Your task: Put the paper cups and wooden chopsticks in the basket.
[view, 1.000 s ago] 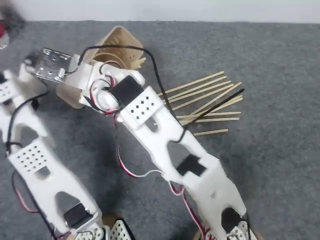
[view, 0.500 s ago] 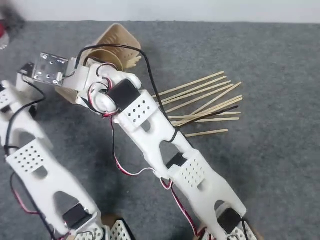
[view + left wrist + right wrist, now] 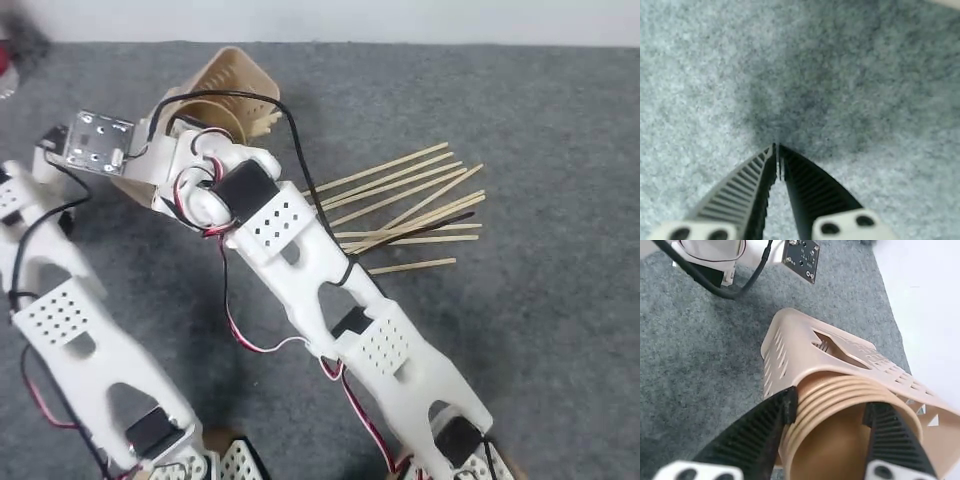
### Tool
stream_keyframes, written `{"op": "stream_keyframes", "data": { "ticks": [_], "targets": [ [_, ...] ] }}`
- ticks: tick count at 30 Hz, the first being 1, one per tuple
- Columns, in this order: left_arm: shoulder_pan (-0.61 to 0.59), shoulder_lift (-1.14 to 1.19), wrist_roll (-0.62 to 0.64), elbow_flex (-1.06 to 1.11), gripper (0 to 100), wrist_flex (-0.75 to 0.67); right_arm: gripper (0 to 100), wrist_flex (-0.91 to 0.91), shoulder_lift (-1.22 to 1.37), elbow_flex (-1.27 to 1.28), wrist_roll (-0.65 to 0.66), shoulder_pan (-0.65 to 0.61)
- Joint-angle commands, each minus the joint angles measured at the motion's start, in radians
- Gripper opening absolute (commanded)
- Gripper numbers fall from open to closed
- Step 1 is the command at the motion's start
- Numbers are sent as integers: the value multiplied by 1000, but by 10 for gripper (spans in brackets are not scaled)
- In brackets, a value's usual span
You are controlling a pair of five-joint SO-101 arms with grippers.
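Note:
A stack of nested paper cups (image 3: pixel 840 440) sits in the mouth of the beige slotted basket (image 3: pixel 805 350), which tilts on the grey carpet. My right gripper (image 3: pixel 832 402) is open around the cups, one black finger (image 3: pixel 782 412) on each side of the rims. From above, the basket (image 3: pixel 240 80) lies at the far left, with the right arm's wrist over it. Several wooden chopsticks (image 3: pixel 410 205) lie fanned on the carpet to the right of that arm. My left gripper (image 3: pixel 776 148) is shut on nothing, just above bare carpet.
The left arm (image 3: pixel 60 310) runs along the left edge, close beside the basket and the right wrist. Its parts and a small circuit board (image 3: pixel 802 255) show beyond the basket. A black cable (image 3: pixel 420 225) crosses the chopsticks. Open carpet lies at the right.
The right arm has swung a little to the left, its forearm turning, and the basket has shifted slightly up and left with it. The chopsticks stay where they were.

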Motion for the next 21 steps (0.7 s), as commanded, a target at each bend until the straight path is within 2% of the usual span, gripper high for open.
{"op": "stream_keyframes", "data": {
  "ticks": [1,3,6,7,9,11,21],
  "targets": [
    [5,-3,-8,-7,15,-8,258,30,174,40,21,-12],
    [6,5,-8,-7,15,-9,208,33,173,38,28,-16],
    [11,46,-8,-16,15,-12,28,64,157,38,57,-27],
    [11,60,-9,-18,15,-14,0,70,153,38,61,-28],
    [12,84,-9,-18,15,-31,29,91,140,38,60,-27],
    [11,98,-9,-18,15,-55,3,102,128,38,61,-27],
    [5,100,-6,-88,15,-55,8,124,91,46,55,12]
  ]
}}
